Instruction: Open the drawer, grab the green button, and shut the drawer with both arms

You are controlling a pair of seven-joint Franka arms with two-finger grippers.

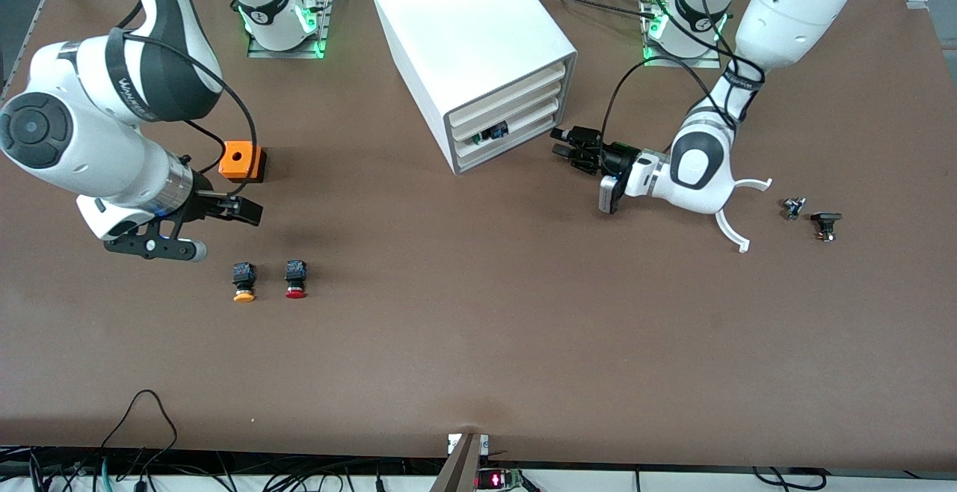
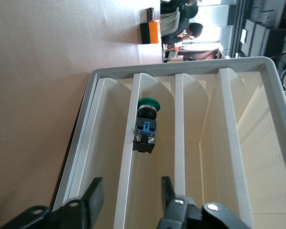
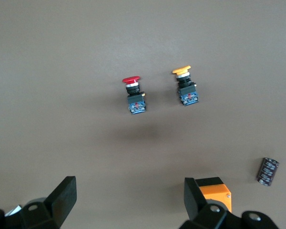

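Note:
A white cabinet [image 1: 463, 36] stands mid-table, its four drawer fronts level with each other. The green-capped button [image 2: 146, 126] [image 1: 493, 133] lies inside one of the lower drawers, showing through the gap above that drawer's cream front edge [image 2: 128, 167]. My left gripper [image 1: 559, 143] [image 2: 130, 193] hovers level just in front of the cabinet. Its fingers are apart on either side of that front edge without touching it, and they hold nothing. My right gripper [image 1: 218, 229] [image 3: 128, 195] hangs open and empty over the table at the right arm's end, beside an orange block [image 1: 241, 161].
An orange-capped button [image 1: 244, 283] [image 3: 186, 88] and a red-capped button [image 1: 296, 280] [image 3: 133, 98] lie nearer the front camera than the right gripper. A black cylinder [image 3: 267, 171] lies by the orange block [image 3: 214, 191]. Two small dark parts [image 1: 794, 208] [image 1: 826, 224] lie at the left arm's end.

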